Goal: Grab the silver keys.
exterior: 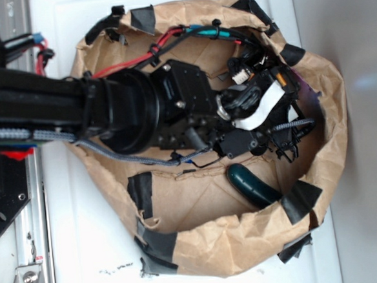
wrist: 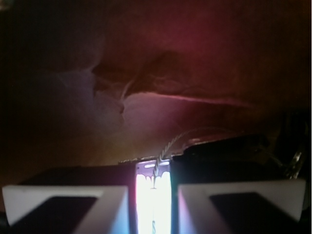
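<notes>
Crinkled matt paper bag; glossy green cucumber.

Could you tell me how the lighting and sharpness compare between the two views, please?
The exterior view is evenly and brightly lit, slightly soft, with the brown paper bag and the dark green object easy to read; the wrist view is very dark with a reddish cast and blurred, and a blown-out white strip glares between the gripper fingers, so no keys can be made out.

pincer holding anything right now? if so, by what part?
Cannot tell. In the wrist view the pincer shows a narrow, bright gap with a thin wire-like strand rising above it; no keys are identifiable. In the exterior view the arm hides the fingertips inside the paper bag.
</notes>
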You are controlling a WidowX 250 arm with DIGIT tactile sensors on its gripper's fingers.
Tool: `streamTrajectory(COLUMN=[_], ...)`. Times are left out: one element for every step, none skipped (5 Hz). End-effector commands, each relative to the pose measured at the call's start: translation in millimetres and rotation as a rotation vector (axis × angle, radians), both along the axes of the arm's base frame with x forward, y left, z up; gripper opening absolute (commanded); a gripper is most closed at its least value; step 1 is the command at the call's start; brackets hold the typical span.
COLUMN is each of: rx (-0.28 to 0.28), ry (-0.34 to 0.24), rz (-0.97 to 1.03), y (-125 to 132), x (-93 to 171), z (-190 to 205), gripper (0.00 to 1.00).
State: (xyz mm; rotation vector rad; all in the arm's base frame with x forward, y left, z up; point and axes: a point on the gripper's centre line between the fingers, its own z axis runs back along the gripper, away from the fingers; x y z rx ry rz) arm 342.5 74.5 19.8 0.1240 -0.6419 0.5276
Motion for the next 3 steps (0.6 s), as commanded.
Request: streamTrajectory(rx=[-0.373,-0.318,-0.259], ry=[0.237,0.259,0.248], rz=[-0.125,-0.091,-0.071], y=[-65.5,-66.0,-67.1], x=[-121.6,-111.0,-105.4], z=[103.6,87.5,75.4], gripper=[0.0,0.0,0.0])
